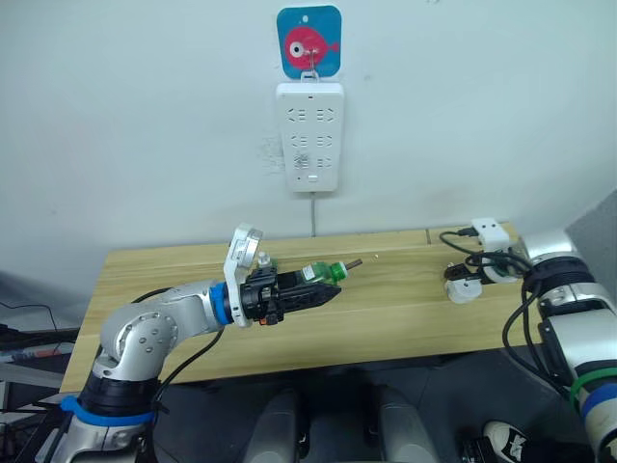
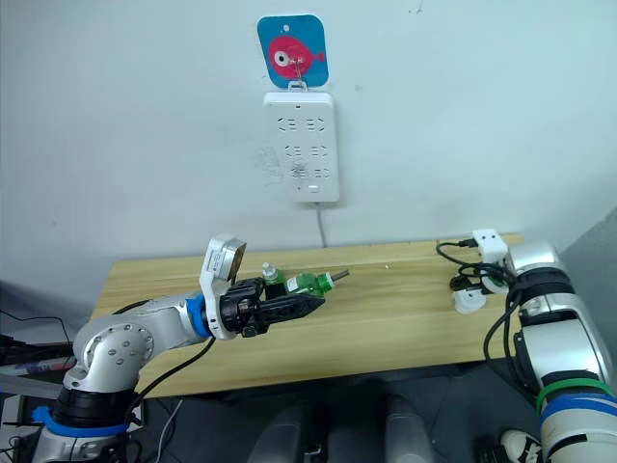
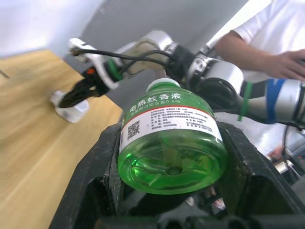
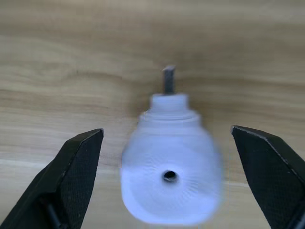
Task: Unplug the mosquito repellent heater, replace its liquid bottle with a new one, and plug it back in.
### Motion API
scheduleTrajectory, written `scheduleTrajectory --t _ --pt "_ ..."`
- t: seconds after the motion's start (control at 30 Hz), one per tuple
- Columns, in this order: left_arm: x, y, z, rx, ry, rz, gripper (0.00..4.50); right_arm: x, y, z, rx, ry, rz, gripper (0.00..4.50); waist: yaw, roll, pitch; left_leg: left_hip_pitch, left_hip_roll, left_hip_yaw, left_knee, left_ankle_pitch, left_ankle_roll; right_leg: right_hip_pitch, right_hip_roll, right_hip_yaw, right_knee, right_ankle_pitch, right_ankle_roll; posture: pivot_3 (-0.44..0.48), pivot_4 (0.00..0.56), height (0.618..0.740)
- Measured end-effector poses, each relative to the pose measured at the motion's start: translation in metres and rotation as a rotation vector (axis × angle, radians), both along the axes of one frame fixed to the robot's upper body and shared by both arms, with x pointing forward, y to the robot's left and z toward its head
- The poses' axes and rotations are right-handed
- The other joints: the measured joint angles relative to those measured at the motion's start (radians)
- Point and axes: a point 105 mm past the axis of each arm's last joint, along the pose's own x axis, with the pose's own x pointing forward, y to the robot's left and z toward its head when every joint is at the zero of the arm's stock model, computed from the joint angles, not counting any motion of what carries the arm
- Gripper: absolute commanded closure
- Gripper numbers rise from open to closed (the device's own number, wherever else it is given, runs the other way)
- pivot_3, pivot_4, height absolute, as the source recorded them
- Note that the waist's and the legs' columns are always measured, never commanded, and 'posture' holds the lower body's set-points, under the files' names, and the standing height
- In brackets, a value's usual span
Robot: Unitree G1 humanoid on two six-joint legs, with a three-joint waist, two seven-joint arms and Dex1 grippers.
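The left gripper clamped a green liquid bottle above the wooden table, while the right gripper, fingers spread, straddled the light, smooth-looking mosquito repellent heater, probably best gripped across its rounded sides.

A plain test room or lab: a bare white wall carries a hanging power strip under a fish-shaped hook, its cord dropping behind a simple wooden table. Loose cables lie at the side, and a person stands close by.
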Motion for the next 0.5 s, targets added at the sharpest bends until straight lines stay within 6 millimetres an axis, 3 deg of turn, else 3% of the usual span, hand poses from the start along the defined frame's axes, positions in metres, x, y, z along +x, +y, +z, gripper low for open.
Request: scheduleTrajectory --t 0.2,0.27,0.37,0.5 --pt "0.028 0.001 0.004 -0.011 -0.17 0.208 2.23 -0.008 0.027 0.07 0.116 -0.156 0.113 0.02 0.002 0.0 0.0 0.0 0.001 -0.001 0.0 0.0 0.0 0.0 0.0 -0.001 0.0 0.0 0.001 -0.13 0.191 0.74" --pt "0.04 0.007 0.001 0.033 -0.25 0.295 2.23 -0.018 0.051 0.086 0.236 -0.206 0.201 0.02 0.002 0.0 0.0 0.0 0.001 -0.001 -0.001 0.0 0.0 0.0 0.0 -0.001 0.0 0.0 0.001 -0.138 0.19 0.74" --pt "0.062 0.007 0.0 0.092 -0.416 0.449 2.23 -0.041 0.102 0.113 0.612 -0.243 0.328 0.02 0.001 0.0 0.0 0.0 0.001 0.0 0.0 0.0 0.0 0.0 0.0 0.0 -0.001 0.002 0.0 -0.149 0.194 0.74" --pt "0.073 -0.002 0.01 0.122 -0.617 0.52 2.23 -0.055 0.141 0.134 0.903 -0.28 0.422 0.02 0.0 0.0 -0.001 0.0 0.001 0.0 -0.001 0.0 0.0 0.0 -0.003 0.0 -0.002 0.003 -0.001 -0.163 0.193 0.74"
